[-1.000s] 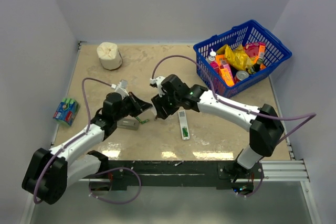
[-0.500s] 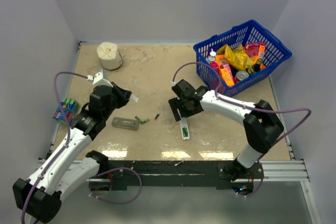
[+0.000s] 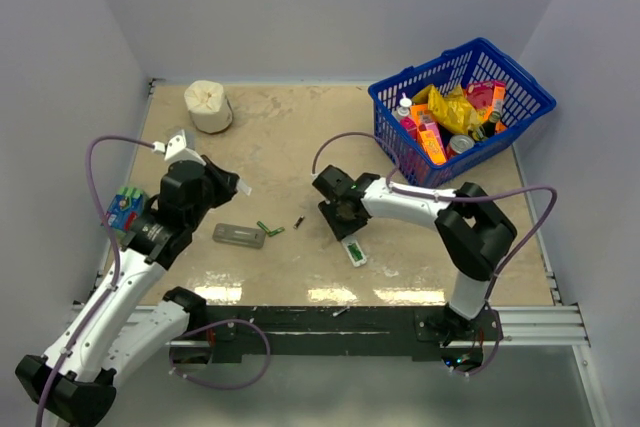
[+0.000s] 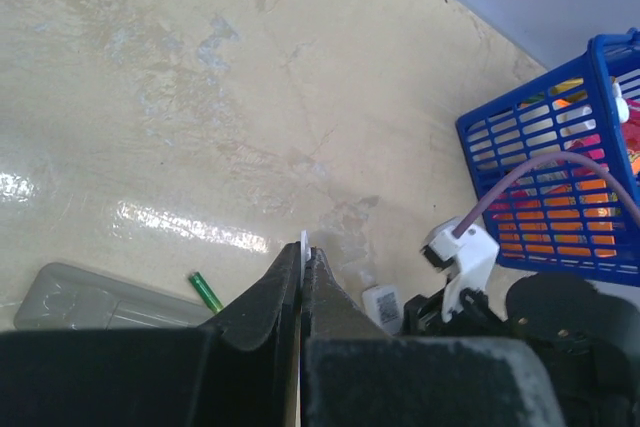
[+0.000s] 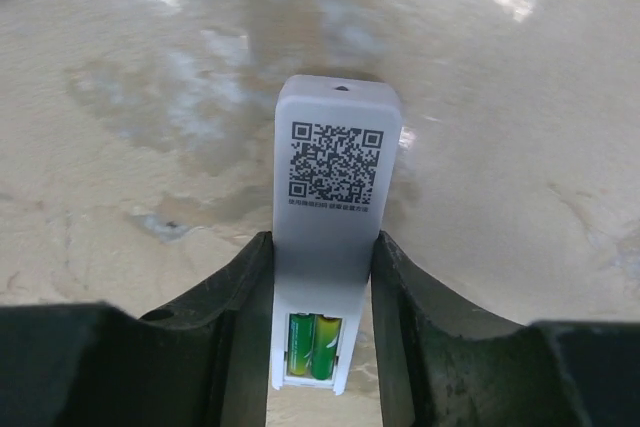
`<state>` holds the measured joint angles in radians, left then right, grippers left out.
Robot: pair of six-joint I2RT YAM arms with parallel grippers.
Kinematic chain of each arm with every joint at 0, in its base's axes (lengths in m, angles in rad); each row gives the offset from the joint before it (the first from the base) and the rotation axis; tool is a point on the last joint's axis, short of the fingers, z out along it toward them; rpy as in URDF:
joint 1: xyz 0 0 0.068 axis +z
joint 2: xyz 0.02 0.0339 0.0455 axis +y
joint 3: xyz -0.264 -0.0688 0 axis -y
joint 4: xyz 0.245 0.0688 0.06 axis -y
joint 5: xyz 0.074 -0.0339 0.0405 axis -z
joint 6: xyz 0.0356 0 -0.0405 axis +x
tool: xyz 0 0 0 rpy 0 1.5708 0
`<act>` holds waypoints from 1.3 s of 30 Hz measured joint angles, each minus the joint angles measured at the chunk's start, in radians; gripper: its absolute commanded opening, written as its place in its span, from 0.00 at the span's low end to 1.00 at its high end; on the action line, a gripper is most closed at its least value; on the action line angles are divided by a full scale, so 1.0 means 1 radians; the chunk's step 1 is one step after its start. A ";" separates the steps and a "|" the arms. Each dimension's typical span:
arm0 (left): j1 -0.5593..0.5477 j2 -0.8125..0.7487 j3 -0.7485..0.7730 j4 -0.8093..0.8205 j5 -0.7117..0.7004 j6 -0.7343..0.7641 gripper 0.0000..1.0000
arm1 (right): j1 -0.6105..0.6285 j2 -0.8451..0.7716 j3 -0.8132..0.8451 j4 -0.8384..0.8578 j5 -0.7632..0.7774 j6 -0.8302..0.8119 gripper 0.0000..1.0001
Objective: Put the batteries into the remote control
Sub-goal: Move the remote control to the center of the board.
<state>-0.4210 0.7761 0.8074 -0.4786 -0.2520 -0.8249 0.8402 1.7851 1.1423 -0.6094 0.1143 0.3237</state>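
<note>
White plastic runs down the middle of my right wrist view: the remote control [image 5: 335, 197] lies on the table [image 3: 300, 137], near its middle, with its QR label facing up. My right end effector [image 5: 323, 239] is clamped on it, fingers pressed against its two long sides. In the open compartment at the end under my wrist, two green batteries [image 5: 314, 345] sit side by side.

My left end effector [image 4: 302, 257] hangs above the table's left side. Its fingers are together on a thin white piece [image 4: 303, 242] that I see only edge-on. Below it lies a grey flat case [image 3: 240, 236]. Two loose green batteries are just right of the case, and a dark battery [image 3: 298, 221] lies between them and the remote control.
</note>
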 measured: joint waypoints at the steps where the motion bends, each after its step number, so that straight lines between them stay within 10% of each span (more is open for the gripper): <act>1: 0.000 0.000 0.014 -0.010 -0.003 0.000 0.00 | 0.021 0.006 0.012 -0.005 0.002 -0.016 0.26; 5: 0.000 0.012 0.072 -0.040 -0.013 0.000 0.00 | 0.138 0.063 0.085 -0.025 0.026 -0.113 0.11; 17: 0.000 0.018 0.188 -0.141 -0.048 0.016 0.00 | 0.346 0.154 0.246 -0.039 -0.058 -0.438 0.12; 28: 0.000 0.039 0.202 -0.196 -0.037 -0.024 0.00 | 0.397 0.202 0.266 0.036 -0.001 -0.579 0.61; 39: 0.003 0.116 0.224 -0.182 0.030 -0.079 0.00 | 0.397 -0.252 -0.058 0.302 0.093 -0.594 0.59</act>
<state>-0.4183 0.8921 1.0313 -0.6609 -0.2222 -0.9043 1.2369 1.5330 1.0840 -0.3077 0.2077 -0.2699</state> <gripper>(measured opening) 0.024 0.624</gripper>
